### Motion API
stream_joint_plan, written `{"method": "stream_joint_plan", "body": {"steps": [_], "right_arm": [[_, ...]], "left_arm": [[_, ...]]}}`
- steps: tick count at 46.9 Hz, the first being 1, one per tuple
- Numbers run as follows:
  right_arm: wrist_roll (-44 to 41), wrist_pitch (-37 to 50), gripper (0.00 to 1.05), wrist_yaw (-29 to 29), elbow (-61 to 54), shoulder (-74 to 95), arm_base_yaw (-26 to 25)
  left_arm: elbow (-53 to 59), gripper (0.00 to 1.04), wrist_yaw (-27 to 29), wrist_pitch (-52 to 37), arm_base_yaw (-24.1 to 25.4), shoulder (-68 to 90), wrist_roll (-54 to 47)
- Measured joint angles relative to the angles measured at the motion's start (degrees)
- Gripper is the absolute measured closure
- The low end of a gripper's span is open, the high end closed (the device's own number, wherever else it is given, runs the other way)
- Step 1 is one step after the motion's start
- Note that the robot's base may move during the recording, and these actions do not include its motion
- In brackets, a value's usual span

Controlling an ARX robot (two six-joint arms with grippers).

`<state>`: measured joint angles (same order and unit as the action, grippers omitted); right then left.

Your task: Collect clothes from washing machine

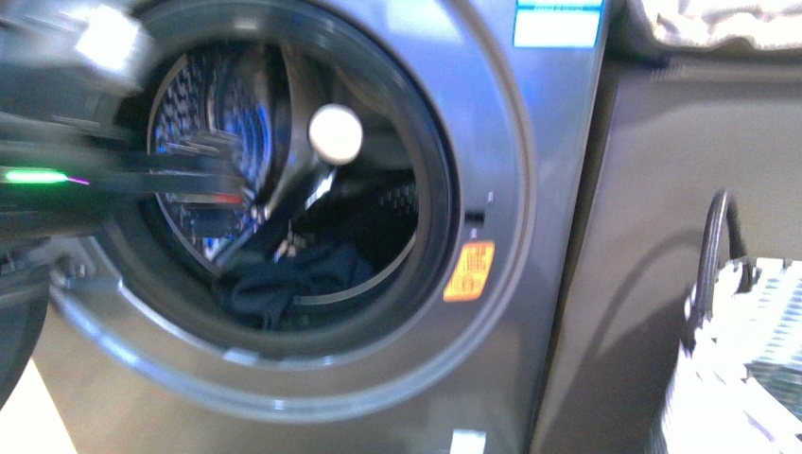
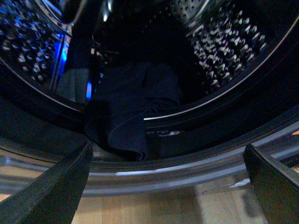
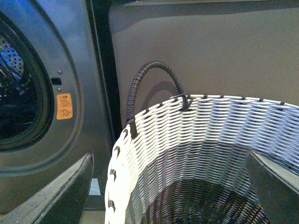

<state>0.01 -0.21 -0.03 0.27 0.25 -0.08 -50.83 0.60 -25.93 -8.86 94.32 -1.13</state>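
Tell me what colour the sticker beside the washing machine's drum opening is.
The sticker is orange with dark print, clearest in the right wrist view.

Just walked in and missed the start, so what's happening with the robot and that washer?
The left gripper hovers open at the mouth of the washing machine, facing the dark clothes slumped at the front of the drum; nothing is gripped yet. The right gripper hangs open above the white woven basket, which shows no clothes, beside the machine.
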Motion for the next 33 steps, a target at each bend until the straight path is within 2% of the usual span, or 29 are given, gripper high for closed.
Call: {"method": "stream_joint_plan", "body": {"steps": [12,33], "right_arm": [[0.0,0.0,0.08,0.0,0.0,0.0,0.0],[0.0,0.0,0.08,0.0,0.0,0.0,0.0]], "left_arm": [[-10.4,0.06,2.4,3.5,-0.6,12.4,-1.5],[-30.2,0.06,2.4,12.3,-0.6,27.8,-1.6]]}}
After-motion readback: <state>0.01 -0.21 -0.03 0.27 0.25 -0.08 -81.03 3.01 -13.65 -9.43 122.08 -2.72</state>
